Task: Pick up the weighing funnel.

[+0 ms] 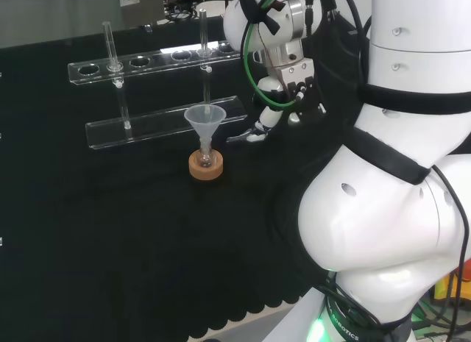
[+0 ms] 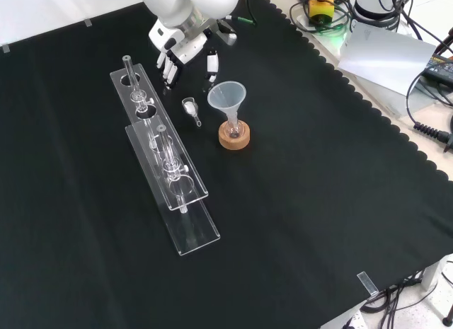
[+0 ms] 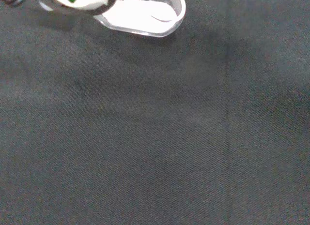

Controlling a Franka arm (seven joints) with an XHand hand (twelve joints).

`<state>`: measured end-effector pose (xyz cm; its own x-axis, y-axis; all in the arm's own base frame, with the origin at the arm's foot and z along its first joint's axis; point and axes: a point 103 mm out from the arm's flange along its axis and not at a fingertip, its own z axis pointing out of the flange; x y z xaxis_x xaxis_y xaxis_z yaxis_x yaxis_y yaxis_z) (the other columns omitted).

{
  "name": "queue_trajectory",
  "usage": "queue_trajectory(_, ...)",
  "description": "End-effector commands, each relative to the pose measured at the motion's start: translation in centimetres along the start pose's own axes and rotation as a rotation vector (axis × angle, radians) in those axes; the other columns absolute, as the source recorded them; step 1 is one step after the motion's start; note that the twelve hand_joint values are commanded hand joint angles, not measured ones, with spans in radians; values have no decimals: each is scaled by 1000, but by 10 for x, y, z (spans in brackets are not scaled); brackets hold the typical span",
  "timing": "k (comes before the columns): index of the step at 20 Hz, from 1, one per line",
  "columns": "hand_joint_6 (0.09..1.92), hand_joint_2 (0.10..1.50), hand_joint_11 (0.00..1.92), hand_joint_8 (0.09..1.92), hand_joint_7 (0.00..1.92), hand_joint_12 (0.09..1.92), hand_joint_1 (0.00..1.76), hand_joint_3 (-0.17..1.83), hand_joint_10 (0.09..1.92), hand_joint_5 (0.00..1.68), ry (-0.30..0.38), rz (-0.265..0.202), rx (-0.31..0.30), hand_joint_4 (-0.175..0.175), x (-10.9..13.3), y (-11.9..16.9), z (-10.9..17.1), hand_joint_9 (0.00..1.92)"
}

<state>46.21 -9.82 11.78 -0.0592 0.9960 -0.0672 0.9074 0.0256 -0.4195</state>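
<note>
The weighing funnel (image 2: 191, 108), a small clear scoop with a short stem, lies on the black cloth between the rack and the big funnel. In the wrist view the weighing funnel (image 3: 145, 14) shows as a clear rounded piece just past the palm. The hand (image 2: 185, 54) hangs just behind it, fingers (image 2: 170, 71) straight and pointing down, thumb apart from them, holding nothing. In the head view the hand (image 1: 283, 88) is right of the big funnel with its fingertips (image 1: 259, 129) close to the cloth.
The big funnel (image 2: 226, 97) stands mouth up in a small flask on a cork ring (image 2: 233, 138), just right of the weighing funnel in the front view. A clear test-tube rack (image 2: 166, 166) with a few tubes runs along its left.
</note>
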Motion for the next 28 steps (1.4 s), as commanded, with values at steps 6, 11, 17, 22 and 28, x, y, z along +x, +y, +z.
queue_trajectory(6, 176, 677, 506, 709, 561, 1260, 818, 542, 542, 588, 8, -19, -2, -38, 5, 14, 18, 840)
queue_trajectory(11, 181, 663, 499, 712, 565, 1261, 835, 543, 541, 572, 1, -25, -5, -38, 7, 17, 23, 840)
queue_trajectory(17, 266, 625, 467, 742, 532, 1271, 857, 578, 557, 559, -8, -20, -21, -39, 6, 18, 27, 802)
queue_trajectory(22, 498, 607, 455, 760, 518, 1284, 870, 599, 579, 491, -11, -18, -34, -40, 5, 18, 30, 787)
queue_trajectory(28, 608, 602, 448, 765, 514, 1284, 874, 604, 590, 473, -11, -19, -40, -39, 6, 20, 36, 772)
